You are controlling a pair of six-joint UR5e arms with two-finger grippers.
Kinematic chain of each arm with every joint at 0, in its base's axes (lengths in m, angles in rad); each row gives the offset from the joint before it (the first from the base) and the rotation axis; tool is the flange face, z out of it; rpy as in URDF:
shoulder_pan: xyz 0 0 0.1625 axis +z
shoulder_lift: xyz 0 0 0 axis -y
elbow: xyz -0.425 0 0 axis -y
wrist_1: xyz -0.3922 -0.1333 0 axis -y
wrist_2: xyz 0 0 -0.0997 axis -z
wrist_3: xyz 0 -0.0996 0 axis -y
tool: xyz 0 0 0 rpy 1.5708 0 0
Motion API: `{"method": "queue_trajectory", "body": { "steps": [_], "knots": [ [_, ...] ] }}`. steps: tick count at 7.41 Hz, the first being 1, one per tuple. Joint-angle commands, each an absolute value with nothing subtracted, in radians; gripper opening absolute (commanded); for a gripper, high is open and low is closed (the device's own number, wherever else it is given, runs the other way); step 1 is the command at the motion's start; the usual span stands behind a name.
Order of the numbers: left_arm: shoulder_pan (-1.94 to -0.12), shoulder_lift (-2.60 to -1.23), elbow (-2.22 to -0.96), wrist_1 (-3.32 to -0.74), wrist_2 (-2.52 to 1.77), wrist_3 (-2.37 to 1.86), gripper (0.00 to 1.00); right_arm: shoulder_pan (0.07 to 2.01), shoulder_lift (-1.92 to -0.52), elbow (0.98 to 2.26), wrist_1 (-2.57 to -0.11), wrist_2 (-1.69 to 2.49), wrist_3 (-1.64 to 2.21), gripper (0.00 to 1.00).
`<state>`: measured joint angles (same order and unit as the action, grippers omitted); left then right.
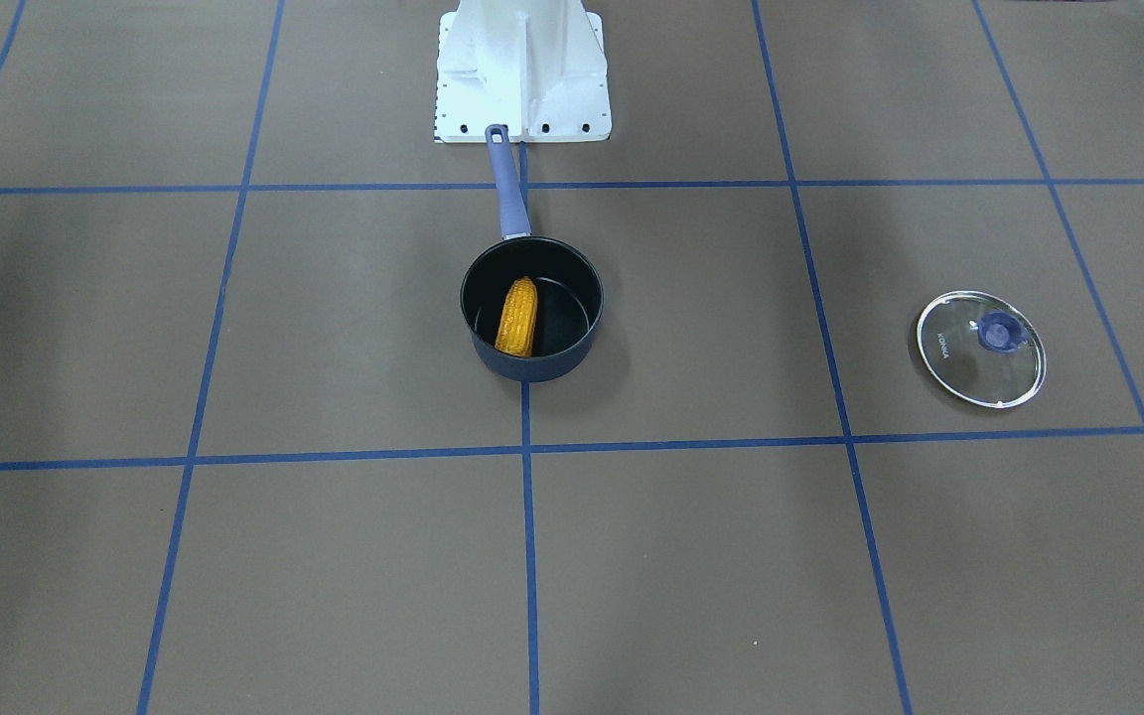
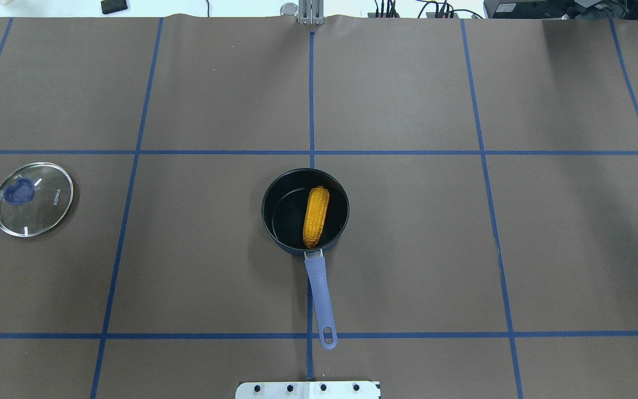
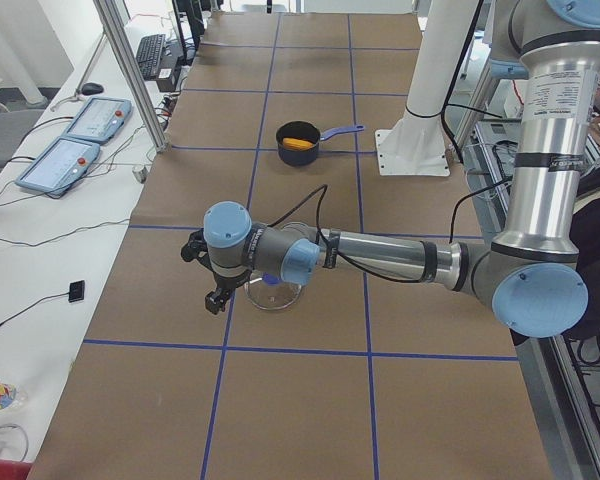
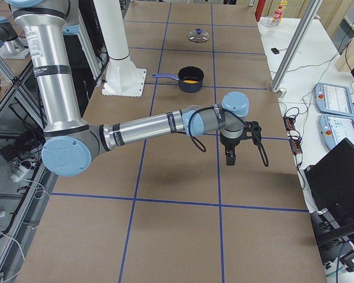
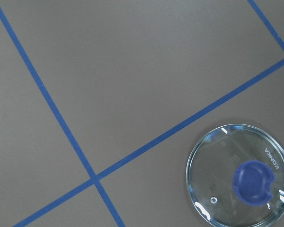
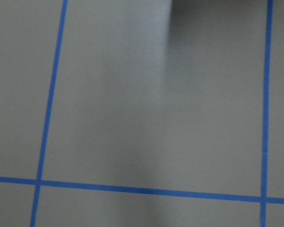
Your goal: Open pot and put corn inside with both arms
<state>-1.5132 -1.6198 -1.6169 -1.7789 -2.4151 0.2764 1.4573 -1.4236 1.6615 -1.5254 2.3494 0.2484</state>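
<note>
The dark navy pot (image 1: pixel 532 369) stands open at the table's middle, its periwinkle handle (image 2: pixel 319 293) pointing toward the robot base. The yellow corn (image 1: pixel 517 318) lies inside it, leaning on the wall; it also shows in the overhead view (image 2: pixel 316 216). The glass lid (image 2: pixel 42 210) with a blue knob lies flat on the table at the robot's left, and shows in the left wrist view (image 5: pixel 227 161). My left gripper (image 3: pixel 212 285) hangs above the table beside the lid. My right gripper (image 4: pixel 231 156) hangs over bare table at the robot's right. Both are open.
The white base mount (image 1: pixel 522 70) stands at the robot's edge of the table. Blue tape lines grid the brown table. Control pendants (image 3: pixel 80 140) and metal frame posts (image 3: pixel 130 70) stand along the far side.
</note>
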Motion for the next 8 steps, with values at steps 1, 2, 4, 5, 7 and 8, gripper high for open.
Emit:
{"method": "queue_trajectory", "body": {
  "steps": [1,2,4,5,7,8],
  "knots": [
    [-1.546,-1.612,-1.599,-1.776,-2.411,0.318,0.97,1.480,-1.512,1.664,-1.513,2.350,0.233,1.00],
    [-1.546,-1.600,-1.598,-1.778,-2.413,0.319,0.97,1.480,-1.528,1.660,-1.465,2.347,0.239,1.00],
    [-1.546,-1.586,-1.598,-1.786,-2.414,0.319,0.97,1.486,-1.526,1.660,-1.463,2.352,0.244,1.00],
    [-1.545,-1.586,-1.601,-1.784,-2.416,0.319,0.97,1.489,-1.531,1.664,-1.463,2.353,0.244,1.00],
    [-1.548,-1.586,-1.612,-1.782,-2.418,0.318,0.97,1.497,-1.522,1.645,-1.415,2.336,0.232,1.00],
    [-1.548,-1.585,-1.618,-1.779,-2.416,0.316,0.97,1.509,-1.535,1.652,-1.399,2.345,0.230,1.00]
  ]
}}
